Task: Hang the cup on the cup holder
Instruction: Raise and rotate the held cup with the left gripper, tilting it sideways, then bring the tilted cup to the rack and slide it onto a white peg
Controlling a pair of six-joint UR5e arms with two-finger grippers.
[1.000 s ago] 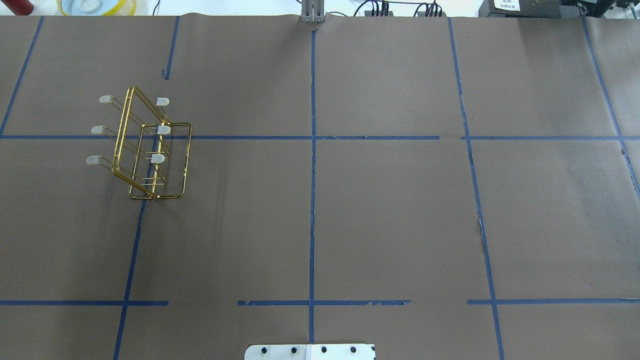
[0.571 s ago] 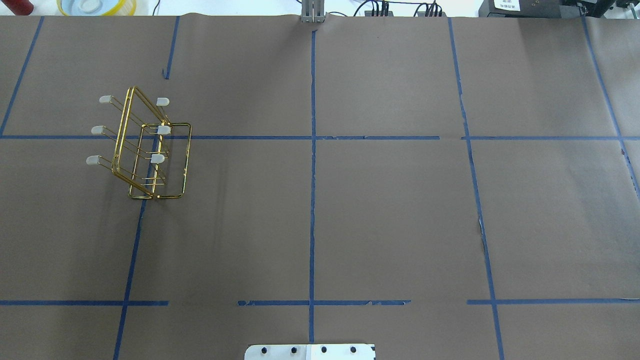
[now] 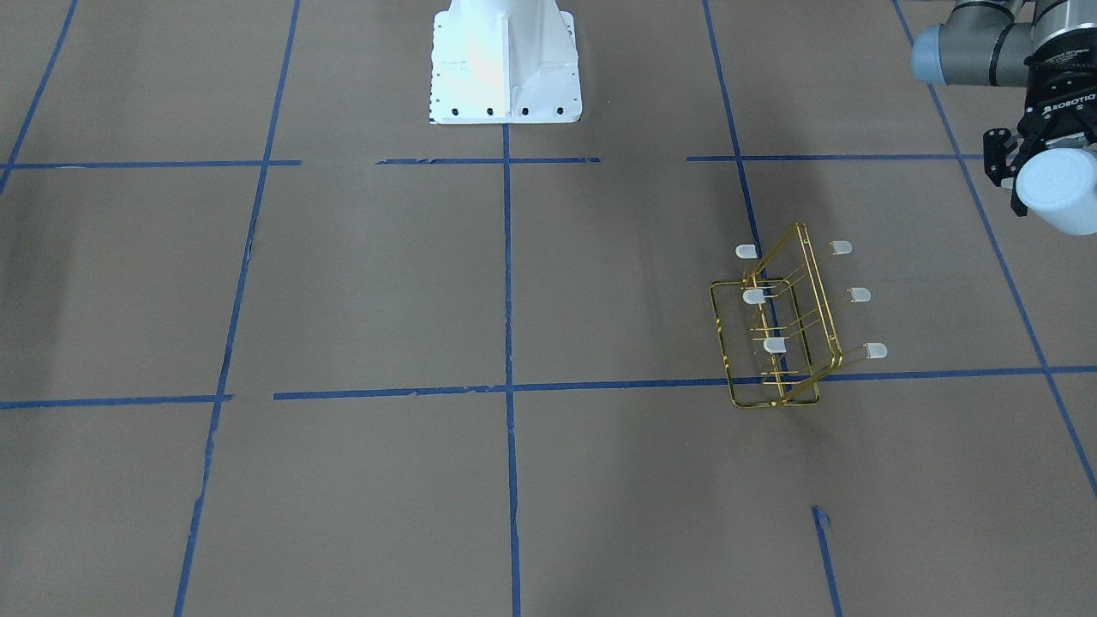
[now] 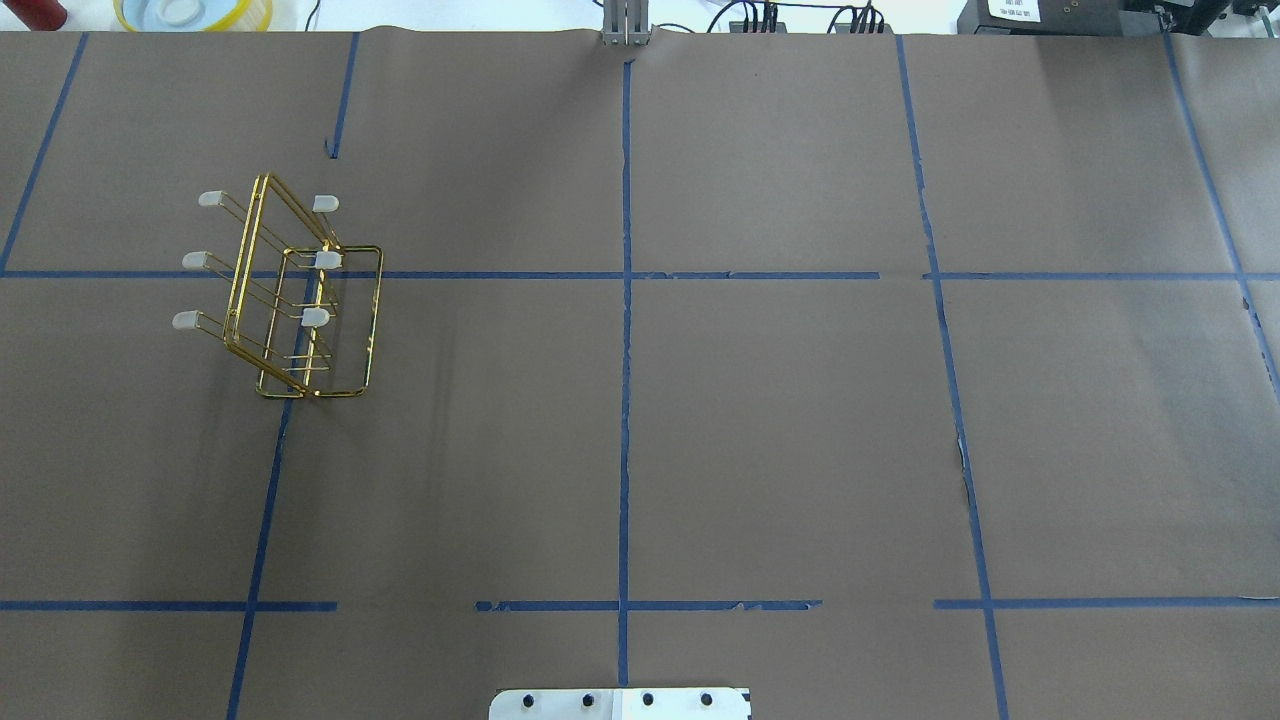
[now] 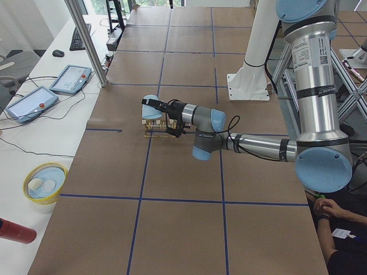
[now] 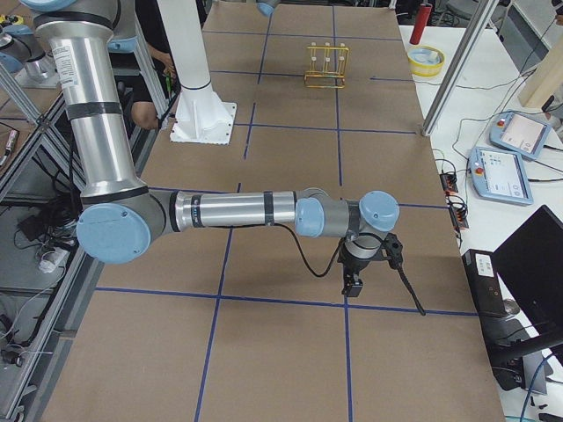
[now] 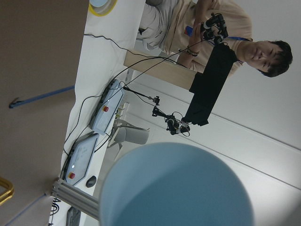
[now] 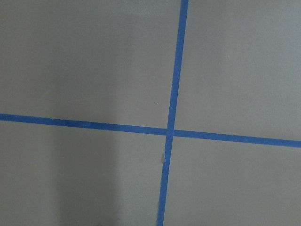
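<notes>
The cup (image 3: 1061, 190) is a pale blue-white tumbler, held on its side in the air by my left gripper (image 3: 1041, 171), which is shut on it. It fills the bottom of the left wrist view (image 7: 174, 188) and also shows in the exterior left view (image 5: 151, 107). The cup holder (image 3: 776, 330) is a gold wire rack with capped prongs, standing on the brown table (image 4: 290, 300) below the cup and apart from it. My right gripper (image 6: 353, 274) hangs low over the table far from the rack; it is open.
The white robot base (image 3: 506, 64) stands at the table's edge. A yellow bowl (image 4: 192, 12) and a red cylinder (image 5: 14, 231) sit on the white bench beyond the rack. Teach pendants (image 5: 70, 78) and a metal post (image 4: 626, 22) stand at the far edge. An operator (image 7: 225, 33) sits nearby.
</notes>
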